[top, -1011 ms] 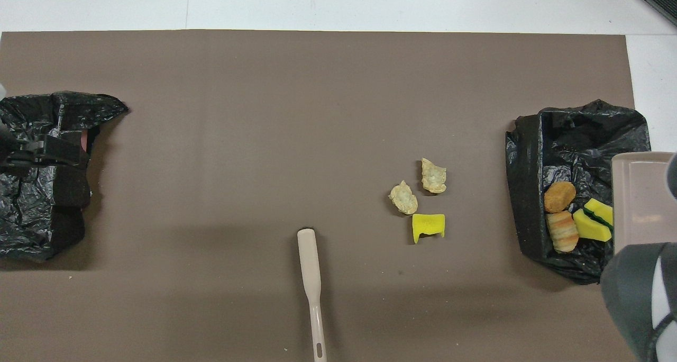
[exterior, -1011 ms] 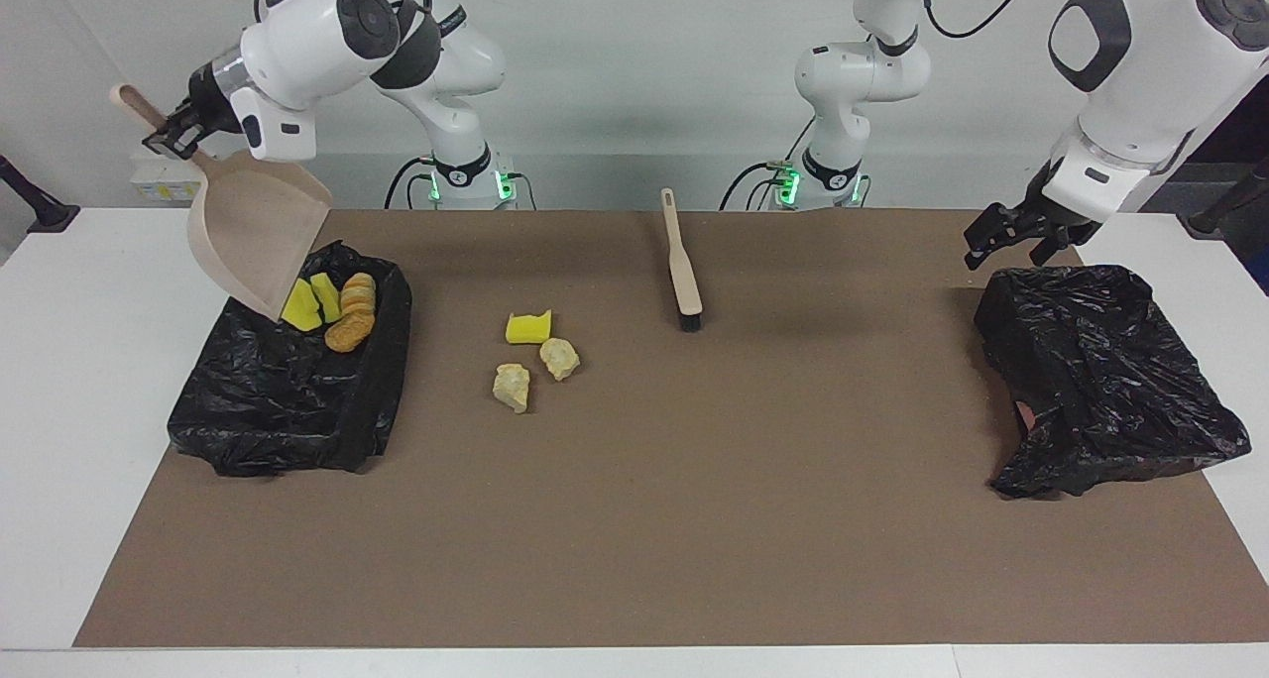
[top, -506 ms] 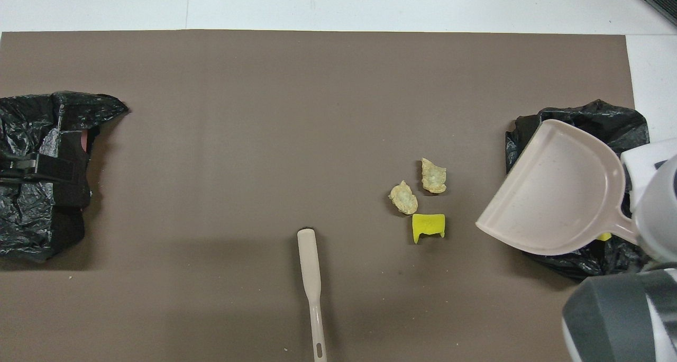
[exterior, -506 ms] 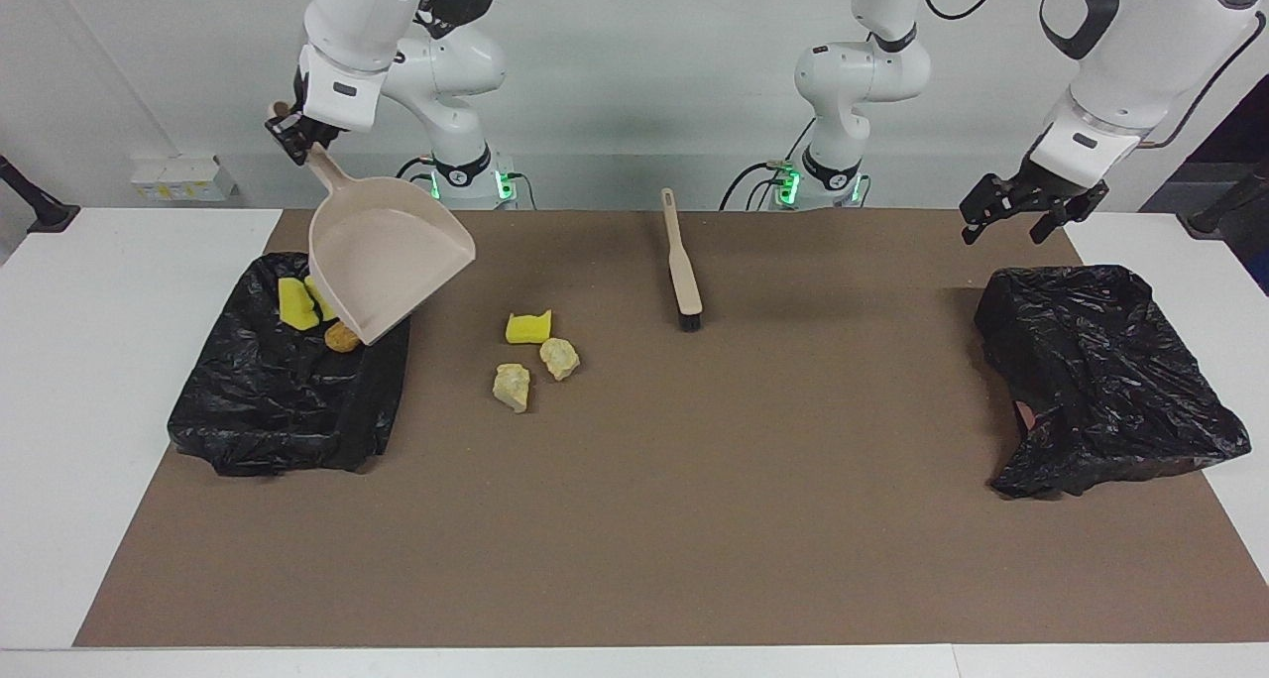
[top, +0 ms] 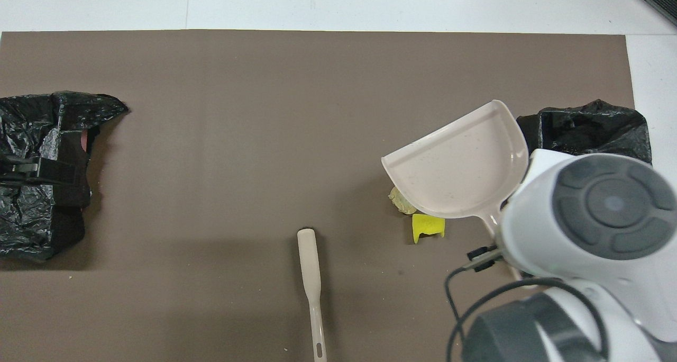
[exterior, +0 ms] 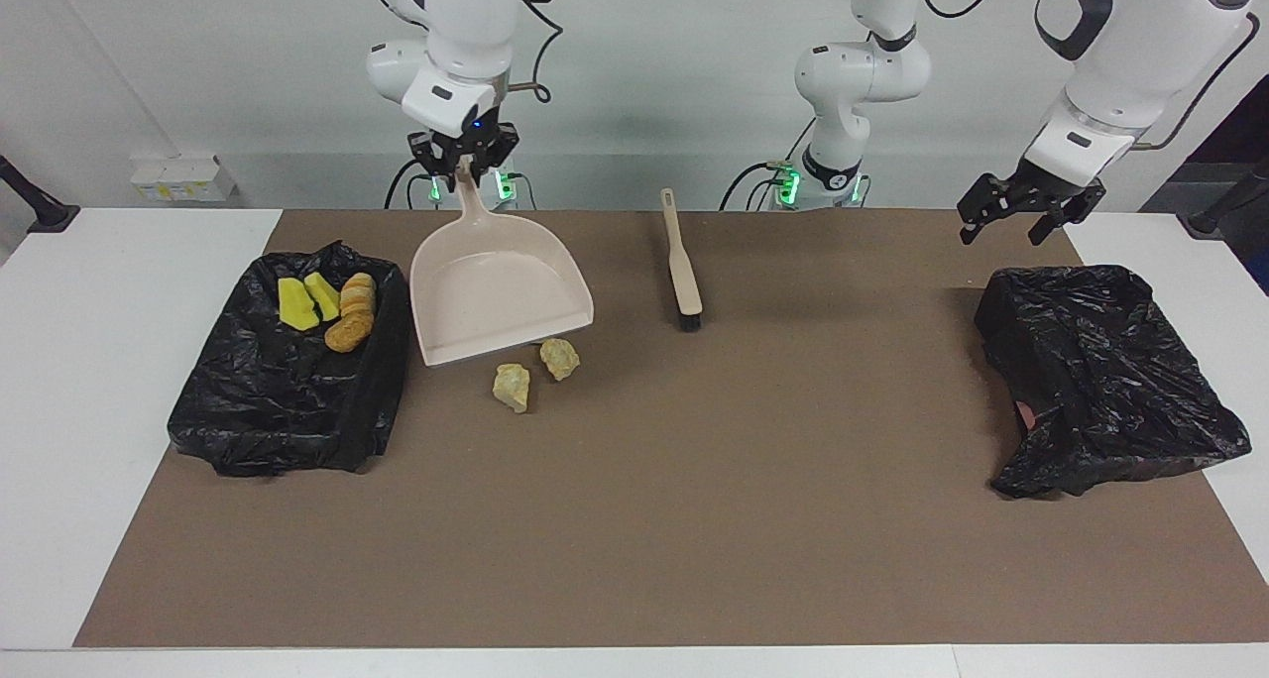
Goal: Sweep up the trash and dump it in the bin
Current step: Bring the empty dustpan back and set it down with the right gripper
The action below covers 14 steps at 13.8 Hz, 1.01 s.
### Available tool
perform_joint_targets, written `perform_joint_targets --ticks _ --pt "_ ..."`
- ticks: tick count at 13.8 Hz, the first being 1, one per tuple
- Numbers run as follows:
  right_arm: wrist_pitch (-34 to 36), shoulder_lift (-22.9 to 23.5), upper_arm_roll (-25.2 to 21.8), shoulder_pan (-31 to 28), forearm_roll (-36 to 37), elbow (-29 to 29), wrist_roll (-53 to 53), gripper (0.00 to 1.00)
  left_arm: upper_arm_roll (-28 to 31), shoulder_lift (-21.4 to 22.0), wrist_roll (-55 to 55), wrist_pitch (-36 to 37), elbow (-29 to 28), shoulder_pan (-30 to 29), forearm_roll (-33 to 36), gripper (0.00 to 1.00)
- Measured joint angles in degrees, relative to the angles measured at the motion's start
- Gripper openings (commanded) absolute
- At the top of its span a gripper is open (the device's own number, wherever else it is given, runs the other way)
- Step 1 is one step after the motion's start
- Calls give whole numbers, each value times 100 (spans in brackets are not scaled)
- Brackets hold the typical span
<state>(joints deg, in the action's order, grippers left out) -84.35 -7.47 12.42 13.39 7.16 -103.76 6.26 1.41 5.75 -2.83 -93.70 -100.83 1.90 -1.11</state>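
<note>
My right gripper [exterior: 463, 158] is shut on the handle of the beige dustpan [exterior: 501, 296], held in the air with its open edge over the loose trash. Two pale beige lumps [exterior: 512, 387] [exterior: 560, 358] lie on the mat just clear of the pan's edge. A yellow sponge piece [top: 428, 226] is hidden by the pan in the facing view. Two yellow pieces [exterior: 297, 303] and orange-brown chunks [exterior: 352, 321] lie in the black-lined bin [exterior: 288, 410] at the right arm's end. My left gripper [exterior: 1021, 217] is open and empty, over the robot-side edge of the other bin.
The beige black-bristled brush [exterior: 682, 262] lies on the brown mat near the robots, bristles pointing away from them. A second black-lined bin [exterior: 1100, 371] sits at the left arm's end. The white table edge [exterior: 129, 361] borders the mat.
My right arm swung the dustpan from its tipped pose over the bin across to the loose trash, levelling it. Four pieces stay in the bin. My left gripper rose slightly.
</note>
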Motion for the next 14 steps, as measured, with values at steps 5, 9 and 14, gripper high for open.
perform_joint_targets --ticks 5,9,14 --pt "-968 1683 41 1006 -390 1138 1961 0 -22 0 -2 -19 4 14 0 100" --pt "-2053 3102 36 1434 -394 1973 2513 0 -35 -7 -13 21 46 19 0 100" --pt "-2960 3920 1 1658 -404 2155 2822 0 -49 -75 -14 149 208 73 3 100"
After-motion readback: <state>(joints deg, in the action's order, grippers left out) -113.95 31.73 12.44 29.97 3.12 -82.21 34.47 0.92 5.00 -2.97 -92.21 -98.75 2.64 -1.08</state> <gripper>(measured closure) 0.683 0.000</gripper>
